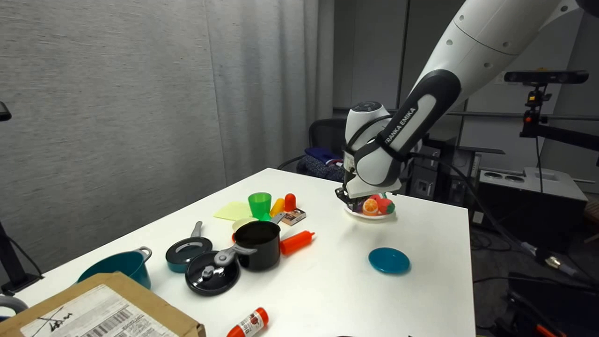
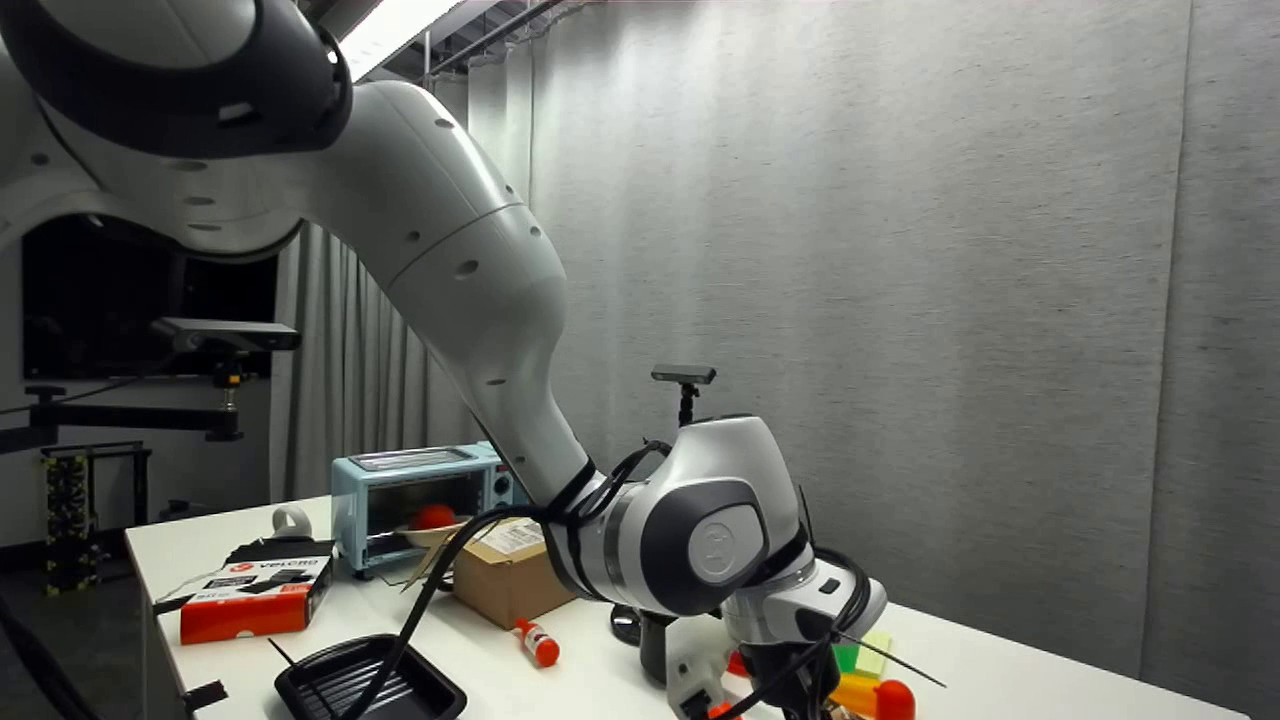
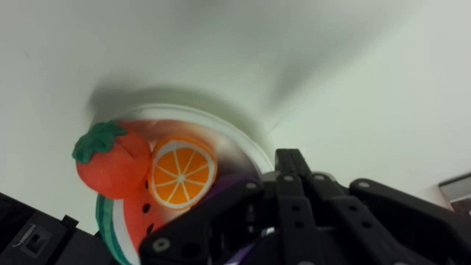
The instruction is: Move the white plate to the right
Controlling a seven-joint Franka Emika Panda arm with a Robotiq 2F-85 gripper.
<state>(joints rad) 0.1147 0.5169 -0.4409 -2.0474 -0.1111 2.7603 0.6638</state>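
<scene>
The white plate (image 1: 381, 217) lies near the far edge of the table in an exterior view. It carries toy fruit: an orange slice (image 1: 370, 207), a strawberry (image 1: 386, 206), a watermelon slice and something purple. In the wrist view the plate's rim (image 3: 235, 133) shows at the left of my gripper (image 3: 292, 162). My gripper is shut, with the fingertips together. The tips are right by the rim; whether they touch it or have it between them I cannot tell. The lower part of the plate is hidden behind my fingers. In an exterior view the plate is out of view.
A teal dish (image 1: 389, 260) lies nearer on the table. A black pot (image 1: 257, 248), a red bottle (image 1: 297, 242), a green cup (image 1: 259, 205) and pans stand to the left in that view. A black tray (image 2: 372, 682) and a cardboard box (image 2: 512, 575) are also on the table.
</scene>
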